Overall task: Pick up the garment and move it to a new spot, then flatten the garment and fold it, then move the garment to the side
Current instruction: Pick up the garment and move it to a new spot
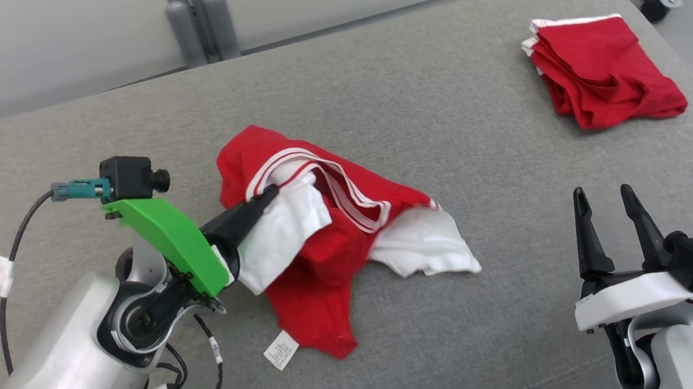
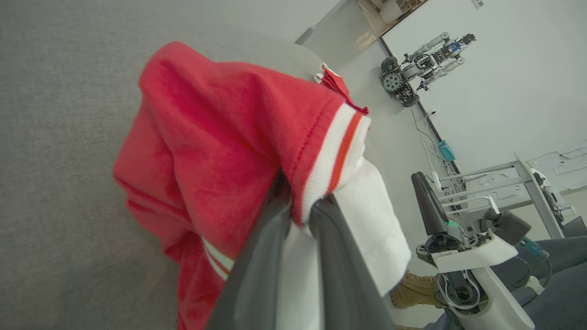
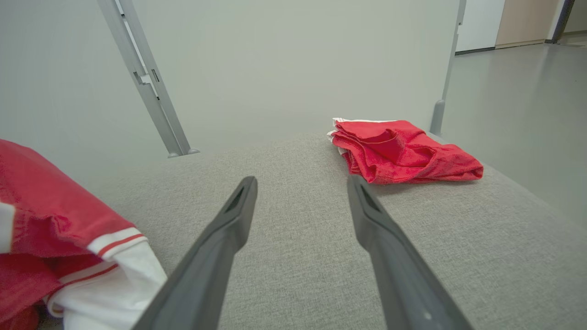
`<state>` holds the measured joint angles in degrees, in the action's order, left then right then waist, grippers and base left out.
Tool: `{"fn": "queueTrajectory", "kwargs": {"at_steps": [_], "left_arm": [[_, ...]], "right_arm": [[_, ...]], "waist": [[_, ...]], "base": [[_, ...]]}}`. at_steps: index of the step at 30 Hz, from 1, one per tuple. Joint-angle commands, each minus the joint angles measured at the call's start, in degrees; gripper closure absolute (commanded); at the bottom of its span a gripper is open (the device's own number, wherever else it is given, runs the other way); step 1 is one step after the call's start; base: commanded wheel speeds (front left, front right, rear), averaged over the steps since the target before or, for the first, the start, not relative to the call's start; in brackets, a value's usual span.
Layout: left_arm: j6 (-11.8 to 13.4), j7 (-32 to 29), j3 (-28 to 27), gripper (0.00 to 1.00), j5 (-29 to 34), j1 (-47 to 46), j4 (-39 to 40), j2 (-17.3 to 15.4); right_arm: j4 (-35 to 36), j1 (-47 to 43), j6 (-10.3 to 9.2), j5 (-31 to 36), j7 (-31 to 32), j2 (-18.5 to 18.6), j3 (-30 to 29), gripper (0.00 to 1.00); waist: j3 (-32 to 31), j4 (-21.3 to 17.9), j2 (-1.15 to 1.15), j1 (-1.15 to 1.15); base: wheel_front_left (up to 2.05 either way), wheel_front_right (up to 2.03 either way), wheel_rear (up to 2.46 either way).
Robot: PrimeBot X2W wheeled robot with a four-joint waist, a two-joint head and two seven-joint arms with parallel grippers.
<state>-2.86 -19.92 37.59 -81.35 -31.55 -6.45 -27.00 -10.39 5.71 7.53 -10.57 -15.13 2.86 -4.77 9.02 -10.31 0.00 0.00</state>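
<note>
A crumpled red and white garment [image 1: 330,226] with white stripes lies in the middle of the grey padded table [image 1: 439,121]. My left gripper [image 1: 270,195] comes in from the lower left and is shut on a striped edge of the garment [image 2: 220,151]; cloth drapes over its fingers [image 2: 339,256]. At the lower right my right gripper [image 1: 601,196] stands open above bare table, fingers [image 3: 229,224] spread with nothing between them. The garment's edge [image 3: 69,238] shows at the left of the right wrist view.
A second red garment [image 1: 603,73], folded, lies at the table's far right corner [image 3: 399,151]. Metal frame legs [image 1: 200,21] stand behind the table. Another robot [image 2: 422,59] stands far off by a wall. A person's shoe [image 2: 412,288] shows near my right arm.
</note>
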Motion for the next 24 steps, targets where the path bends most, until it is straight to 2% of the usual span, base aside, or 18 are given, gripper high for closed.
{"fn": "queueTrajectory", "kwargs": {"at_steps": [1,7,8,9,10,12,16,21,24], "left_arm": [[-1.0,1.2,-0.2,1.0,1.5,-1.9,-3.3,0.6],[-3.3,9.5,-0.4,1.0,9.0,-7.5,-21.2,0.9],[-3.5,11.5,-0.4,0.9,10.3,-8.6,-23.5,1.1],[-3.8,13.6,-0.4,0.55,11.4,-9.5,-25.5,1.3],[-4.0,14.9,-0.7,0.0,11.5,-10.0,-27.2,1.9],[-4.3,15.5,-1.5,0.0,9.3,-10.2,-29.9,3.6],[-4.7,19.7,-0.2,0.0,11.5,-11.6,-30.5,2.7],[-4.7,32.7,6.4,0.0,24.6,-9.8,-28.1,-1.2],[-3.5,34.9,4.0,0.0,27.7,-7.1,-26.1,0.2]], "right_arm": [[-0.1,0.7,-0.08,-0.7,0.0,0.1,0.1,0.0],[-0.2,0.7,-0.08,-1.6,0.0,0.0,0.3,0.0],[-0.2,0.5,-0.08,-1.5,0.0,0.0,0.1,0.0],[-0.2,0.5,-0.08,-1.4,0.0,0.0,0.0,0.0],[-0.3,0.4,-0.08,-1.3,0.0,0.0,-0.1,0.0],[-0.2,0.3,-0.08,-0.7,0.0,0.0,-0.4,0.0],[0.3,-0.3,-0.08,0.6,0.0,0.0,-0.8,0.0],[1.0,-1.7,-0.08,2.9,0.0,0.1,-1.7,0.0],[1.8,-3.1,-0.08,3.9,0.0,0.1,-2.5,0.0]], "waist": [[5.7,-6.7,0.0,0.0],[7.7,-9.5,0.0,0.0],[7.8,-9.6,0.0,0.0],[7.8,-9.6,0.0,0.0],[7.8,-9.5,0.0,0.0],[7.2,-8.8,0.0,0.0],[5.3,-6.6,0.0,0.0],[1.1,-2.4,0.0,0.0],[-1.8,0.3,0.0,0.0]], "base": [[0.0,0.0,0.0],[0.0,0.0,0.0],[0.0,0.0,0.0],[0.0,0.0,0.0],[0.0,0.0,0.0],[0.0,0.0,0.0],[0.0,0.0,0.0],[0.0,0.0,0.0],[0.0,0.0,0.0]]}}
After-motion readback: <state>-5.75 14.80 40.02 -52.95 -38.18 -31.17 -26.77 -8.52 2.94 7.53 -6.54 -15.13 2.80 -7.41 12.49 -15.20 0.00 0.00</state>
